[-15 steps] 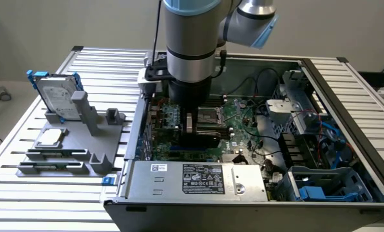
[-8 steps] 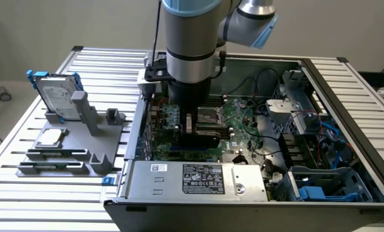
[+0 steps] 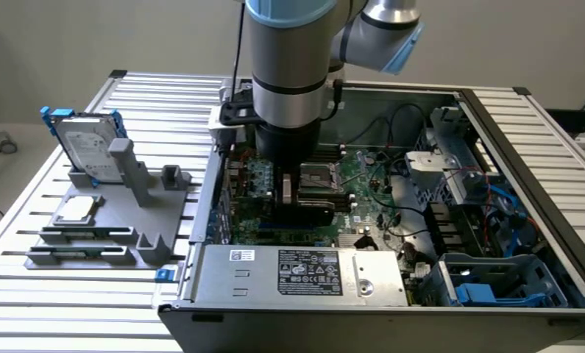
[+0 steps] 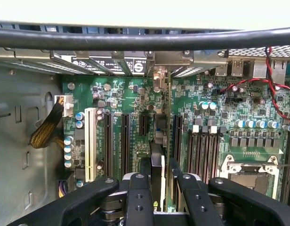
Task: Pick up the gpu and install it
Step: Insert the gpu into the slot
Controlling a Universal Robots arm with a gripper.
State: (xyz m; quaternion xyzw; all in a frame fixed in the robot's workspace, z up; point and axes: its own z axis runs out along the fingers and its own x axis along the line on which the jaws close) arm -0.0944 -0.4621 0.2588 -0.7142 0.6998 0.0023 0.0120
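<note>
Black fingers (image 4: 138,193) of my gripper (image 4: 164,190) are closed partway on the gpu (image 4: 159,162), which stands on edge between them, low inside the computer case (image 3: 527,147) over the motherboard (image 4: 215,122). Its lower edge runs along the expansion slots (image 4: 125,136), and I cannot tell whether it is seated. The risk, as I judge it, is pressing while the edge sits beside a slot rather than in it, which would bend the card or scar the board. Farther on, its silver bracket (image 4: 159,75) meets the rear wall and could snag on the opening there. Red wires (image 4: 272,89) hang well apart. The case also holds a processor socket (image 4: 246,167) and a power supply (image 3: 302,268). Outside, a grey fixture (image 3: 140,184) carries a hard drive (image 3: 84,143) and a processor chip (image 3: 76,209).
</note>
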